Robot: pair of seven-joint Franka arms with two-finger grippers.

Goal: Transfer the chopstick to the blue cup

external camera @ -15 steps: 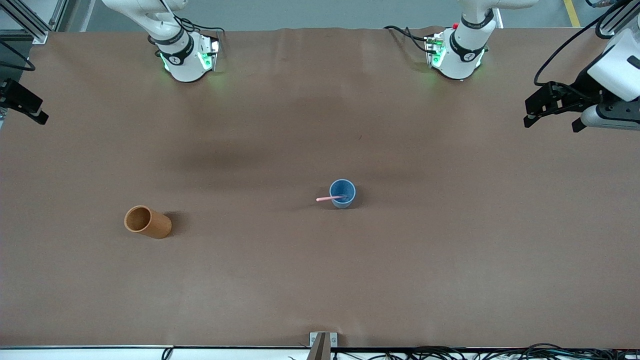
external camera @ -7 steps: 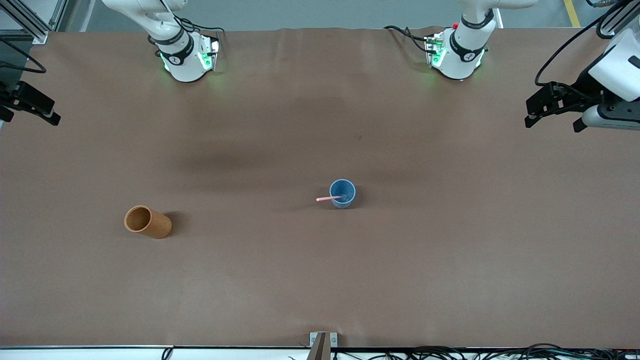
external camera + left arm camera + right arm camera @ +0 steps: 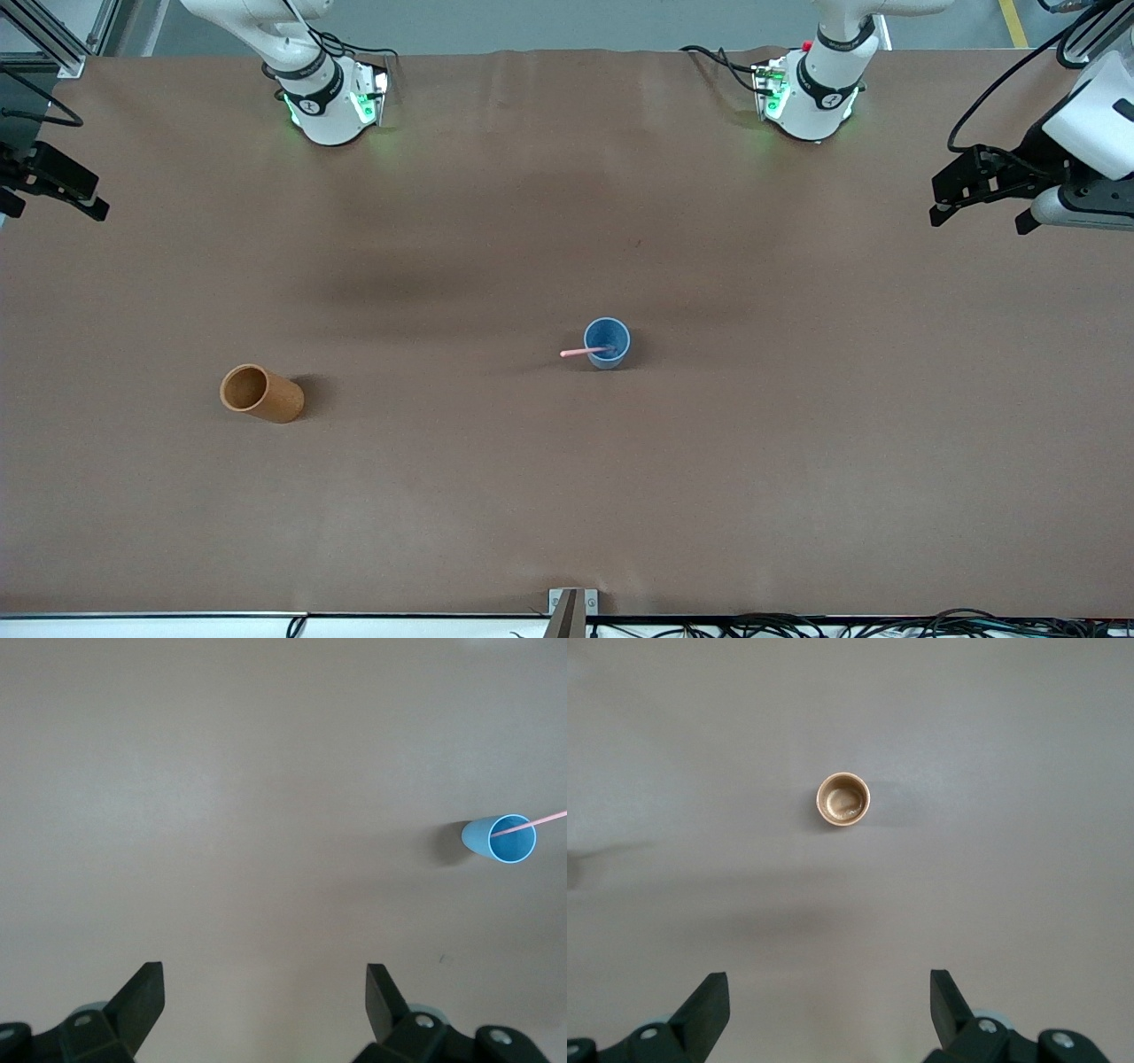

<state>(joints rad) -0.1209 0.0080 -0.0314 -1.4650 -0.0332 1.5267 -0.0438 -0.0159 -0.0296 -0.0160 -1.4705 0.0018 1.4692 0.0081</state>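
Note:
The blue cup (image 3: pixel 607 343) stands upright near the middle of the table. The pink chopstick (image 3: pixel 579 353) rests in it, leaning on the rim with its upper end pointing toward the right arm's end. The left wrist view shows the same cup (image 3: pixel 500 839) and chopstick (image 3: pixel 542 820) far off. My left gripper (image 3: pixel 980 220) hangs high over the left arm's end of the table, open and empty (image 3: pixel 264 992). My right gripper (image 3: pixel 53 209) hangs over the right arm's end, also open and empty (image 3: pixel 829 997).
An orange-brown cup (image 3: pixel 261 393) stands upright toward the right arm's end, slightly nearer the front camera than the blue cup; the right wrist view looks down into this orange-brown cup (image 3: pixel 843 800). A brown cloth (image 3: pixel 567 496) covers the table. Cables lie along the front edge.
The right gripper has drifted a little inward over the table's end. The left gripper, both cups and the chopstick have not moved.

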